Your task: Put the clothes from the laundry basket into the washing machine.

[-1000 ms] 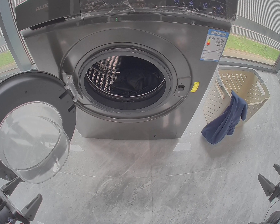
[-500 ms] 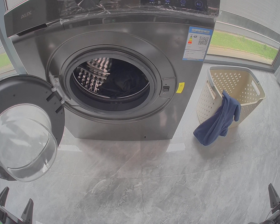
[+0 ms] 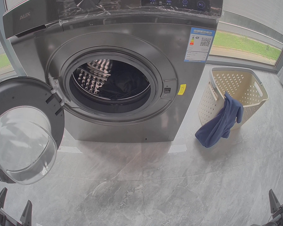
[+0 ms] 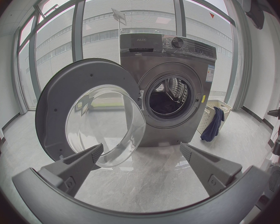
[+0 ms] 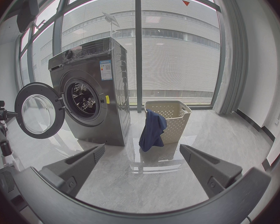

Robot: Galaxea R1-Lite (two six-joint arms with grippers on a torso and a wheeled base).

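A blue garment (image 3: 221, 124) (image 5: 151, 130) (image 4: 212, 127) hangs over the near rim of the cream laundry basket (image 3: 242, 87) (image 5: 174, 117), its lower end touching the floor. The grey washing machine (image 3: 116, 35) (image 5: 90, 87) (image 4: 177, 66) stands to the left of the basket, its round door (image 3: 22, 132) (image 4: 84, 112) swung wide open. Dark clothing (image 3: 124, 82) lies inside the drum. My left gripper (image 3: 13, 203) (image 4: 141, 154) is open low at the near left, empty. My right gripper (image 3: 281, 193) (image 5: 141, 154) is open at the near right, far from the basket.
Glossy grey marble floor (image 3: 154, 179) stretches between me and the machine. Tall windows (image 5: 177, 47) and a curtain (image 5: 236, 66) stand behind the basket. The open door juts out toward my left arm.
The camera has shifted, so the machine and basket sit further left in the picture. Both grippers are still near the bottom edge of the head view. The garment has not moved on the basket.
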